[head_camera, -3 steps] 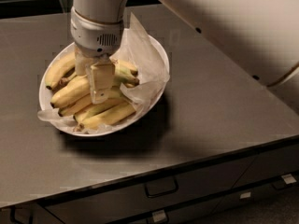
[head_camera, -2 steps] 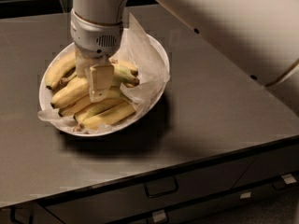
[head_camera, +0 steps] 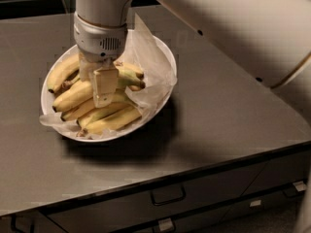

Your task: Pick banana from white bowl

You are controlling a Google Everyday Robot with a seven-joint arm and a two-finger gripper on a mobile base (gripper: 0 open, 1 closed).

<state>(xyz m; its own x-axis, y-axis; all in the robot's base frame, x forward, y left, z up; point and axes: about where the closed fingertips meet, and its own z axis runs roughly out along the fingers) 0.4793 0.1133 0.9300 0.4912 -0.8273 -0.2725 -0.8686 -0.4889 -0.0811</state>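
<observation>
The wide white bowl (head_camera: 45, 95) stands on the left half of a dark counter, lined with crinkled translucent paper (head_camera: 146, 57). Several yellow bananas lie in it; one (head_camera: 73, 96) lies in the middle, another (head_camera: 112, 121) at the front, another (head_camera: 61, 73) at the back left. My gripper (head_camera: 104, 87) hangs straight down from the thick white arm (head_camera: 104, 18) into the middle of the bowl. It is down among the bananas and touches the ones in the centre. The arm hides the back part of the bowl.
The dark counter (head_camera: 223, 115) stretches to the right of the bowl and ends at a front edge (head_camera: 194, 166). Drawers with handles (head_camera: 167, 195) sit under it. The arm's large white upper link (head_camera: 243, 28) crosses the top right.
</observation>
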